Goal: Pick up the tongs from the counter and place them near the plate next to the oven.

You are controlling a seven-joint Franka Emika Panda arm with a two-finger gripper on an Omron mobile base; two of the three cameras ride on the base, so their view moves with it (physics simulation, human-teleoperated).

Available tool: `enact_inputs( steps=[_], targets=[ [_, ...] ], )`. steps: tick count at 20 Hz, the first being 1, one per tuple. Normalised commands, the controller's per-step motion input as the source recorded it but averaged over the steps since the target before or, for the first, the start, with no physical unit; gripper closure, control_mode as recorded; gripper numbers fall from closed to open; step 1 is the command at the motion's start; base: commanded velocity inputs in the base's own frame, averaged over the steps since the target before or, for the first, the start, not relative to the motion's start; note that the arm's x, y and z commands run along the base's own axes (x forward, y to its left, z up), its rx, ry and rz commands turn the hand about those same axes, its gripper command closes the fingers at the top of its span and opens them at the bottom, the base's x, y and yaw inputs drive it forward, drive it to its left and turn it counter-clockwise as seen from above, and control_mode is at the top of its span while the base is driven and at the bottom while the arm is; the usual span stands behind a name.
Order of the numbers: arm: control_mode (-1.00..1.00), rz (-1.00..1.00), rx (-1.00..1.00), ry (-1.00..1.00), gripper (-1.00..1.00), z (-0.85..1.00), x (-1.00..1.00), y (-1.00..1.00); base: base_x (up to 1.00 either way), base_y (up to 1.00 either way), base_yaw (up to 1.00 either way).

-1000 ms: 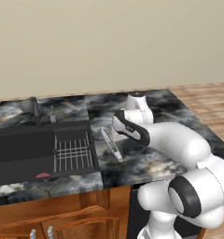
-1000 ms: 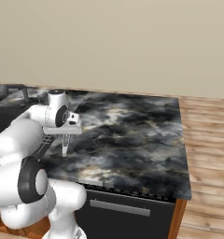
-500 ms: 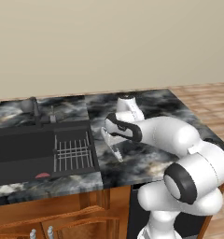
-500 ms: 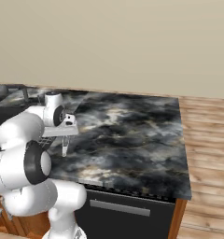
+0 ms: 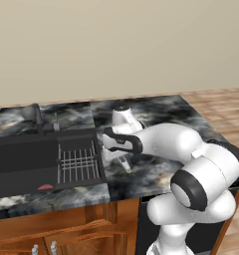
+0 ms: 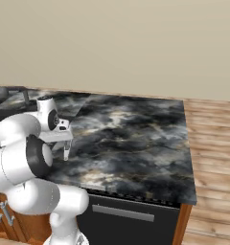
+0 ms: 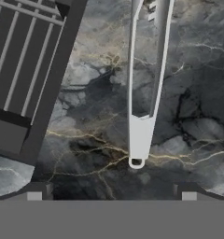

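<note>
Our claw [image 7: 111, 191] hangs with its jaws spread wide and nothing between them, poised over the tongs [image 7: 144, 88]. Over the last second the arm has crept slightly toward the sink and a little lower over the counter [image 6: 136, 139], and the claw [image 5: 122, 162] still sits just beside the sink [image 5: 47, 159], over the stone. We read that as the approach nearly finished, with the pick-up itself not yet begun.

The tongs lie flat on the counter, their joined end nearest the fingertips and the two arms running away from us. They are slim, pale grey metal with a smooth, dull sheen, flattening into a tab with a small loop at the hinge. One arm seems to carry small ridges near the far end, though it is cut off at the frame edge and we cannot be sure.

The counter is glossy dark stone, veined with whitish and faintly golden swirls. Beside the tongs, the sink is matte black, with a ribbed wire rack [image 5: 77, 164] inside.
</note>
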Motion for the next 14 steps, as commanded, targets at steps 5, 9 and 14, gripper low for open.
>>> enact_inputs(
  steps=[5, 9, 14],
  targets=[
    [-1.00, 0.00, 0.00, 0.00, -1.00, -0.17, 0.00, -0.13, 0.00, 0.00, 0.00],
    [-1.00, 0.00, 0.00, 0.00, -1.00, -0.10, 0.00, -0.15, 0.00, 0.00, 0.00],
    [-1.00, 0.00, 0.03, 0.00, -1.00, -0.03, 0.00, -0.28, 0.00, 0.00, 0.00]
  ],
)
